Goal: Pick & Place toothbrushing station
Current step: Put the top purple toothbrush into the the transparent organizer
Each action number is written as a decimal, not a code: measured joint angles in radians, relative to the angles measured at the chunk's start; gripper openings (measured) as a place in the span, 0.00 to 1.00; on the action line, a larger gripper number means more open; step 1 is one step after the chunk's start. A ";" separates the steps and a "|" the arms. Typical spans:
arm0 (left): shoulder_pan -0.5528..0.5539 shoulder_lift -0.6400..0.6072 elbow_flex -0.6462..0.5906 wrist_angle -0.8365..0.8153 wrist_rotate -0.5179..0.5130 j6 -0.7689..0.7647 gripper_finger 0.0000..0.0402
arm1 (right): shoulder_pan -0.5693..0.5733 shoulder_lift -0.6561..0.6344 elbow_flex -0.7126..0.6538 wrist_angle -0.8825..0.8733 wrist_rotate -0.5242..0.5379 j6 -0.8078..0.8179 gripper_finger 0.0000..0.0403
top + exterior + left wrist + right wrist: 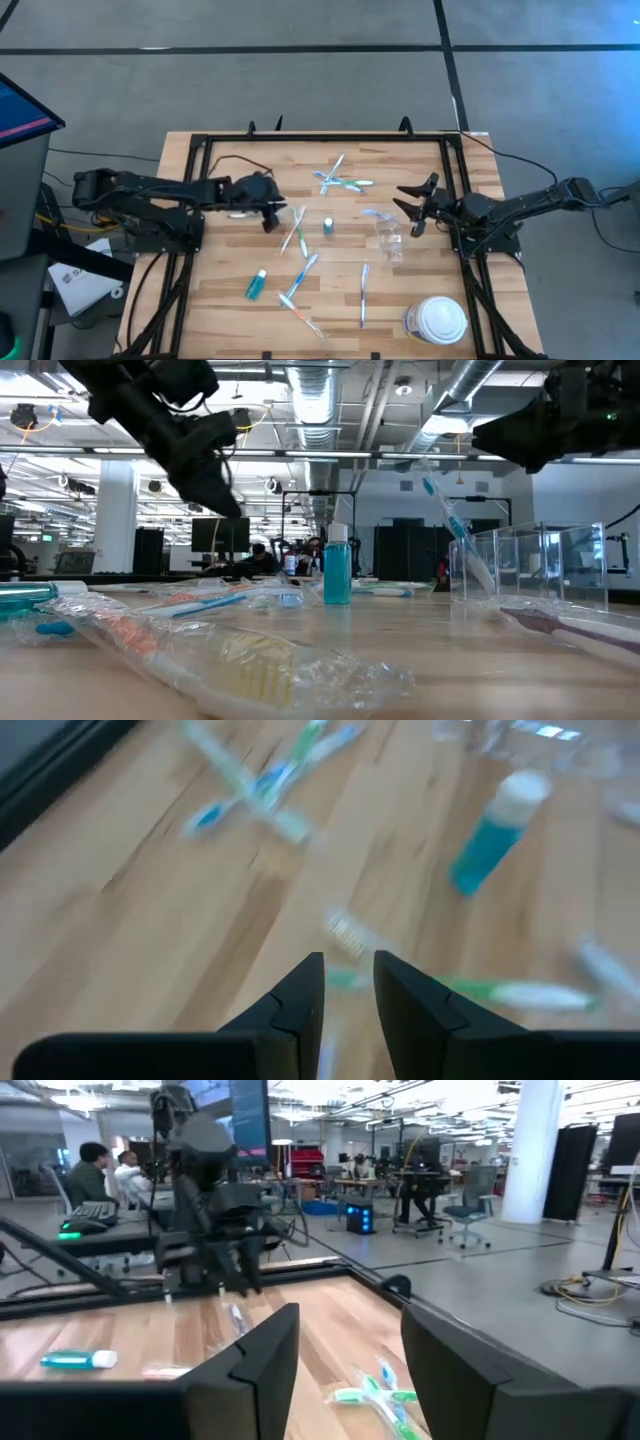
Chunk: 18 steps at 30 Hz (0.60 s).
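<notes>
Several thin toothbrushes (300, 280) lie scattered on the wooden table, some in clear wrappers. One small teal tube (327, 225) stands upright mid-table and another (257, 285) lies flat. The clear cup (388, 240) stands right of centre, and a white and teal toothbrush (452, 525) slants up out of it. My left gripper (272, 218) hovers over a white and a green toothbrush (500, 992), its fingers a narrow gap apart with nothing between them. My right gripper (405, 205) is open, level and above the table, just beyond the cup.
A large white round lidded container (438, 320) stands at the near right corner. A black frame (200, 200) borders the tabletop. A crossed pile of toothbrushes (338, 182) lies toward the far side. People sit in the room beyond the table (100, 1175).
</notes>
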 joint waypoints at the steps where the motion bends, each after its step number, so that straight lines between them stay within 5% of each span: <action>1: 0.014 -0.017 0.000 -0.039 0.005 -0.003 0.21 | 0.004 0.001 0.008 -0.010 0.000 0.000 0.41; 18: 0.112 0.037 -0.001 -0.431 0.123 -0.007 0.30 | 0.009 0.001 0.064 -0.085 0.000 0.004 0.41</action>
